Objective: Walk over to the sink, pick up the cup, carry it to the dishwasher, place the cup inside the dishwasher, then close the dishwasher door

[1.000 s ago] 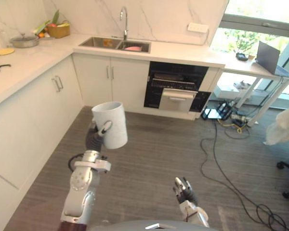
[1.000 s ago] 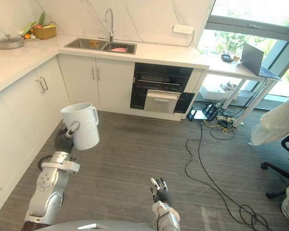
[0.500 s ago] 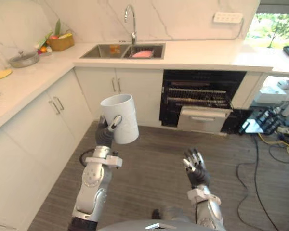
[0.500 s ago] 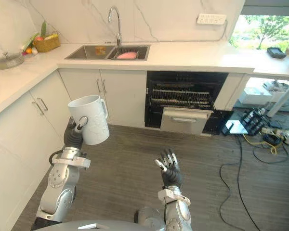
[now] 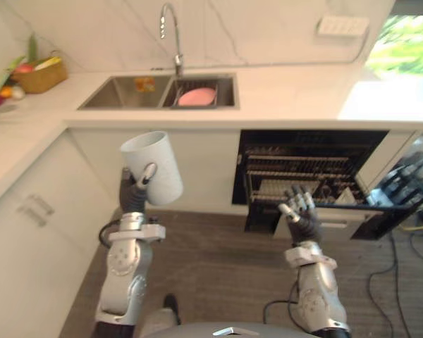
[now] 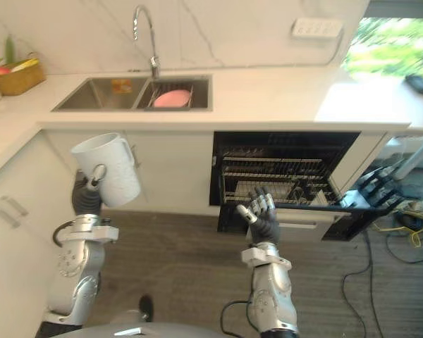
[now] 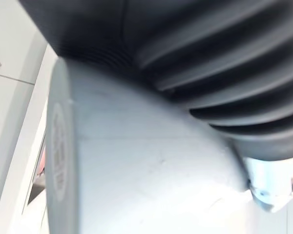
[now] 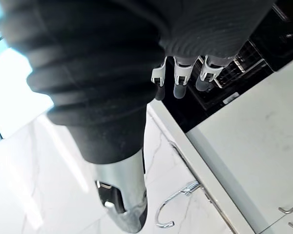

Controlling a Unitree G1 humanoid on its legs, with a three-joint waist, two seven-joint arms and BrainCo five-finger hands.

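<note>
White cup (image 5: 153, 167) up in the air, clamped in the left robot hand (image 5: 134, 198). The thumb is hooked across the near wall, and the other fingers are hidden behind it. The cup rides tilted, mouth upward and leaning left, in front of the pale cabinet fronts (image 5: 204, 165) below the sink (image 5: 120, 93). The left forearm stands almost vertical, wrist stacked over elbow. From the left wrist view, the cup's wall sits tight against the hand's dark ribbed cover.

Now the right robot hand (image 5: 301, 213): it's raised on an upright forearm, fingers straight and fanned apart, gripping nothing. It hangs just in front of the open dishwasher (image 5: 310, 158), whose black cavity shows wire racks under the counter (image 5: 296, 98). The right wrist view has its fingers (image 8: 179, 83) pointing straight toward those racks.

Up on the counter, a pink item (image 5: 197, 96) lies in the sink's right basin, below the curved faucet (image 5: 170, 28).
</note>
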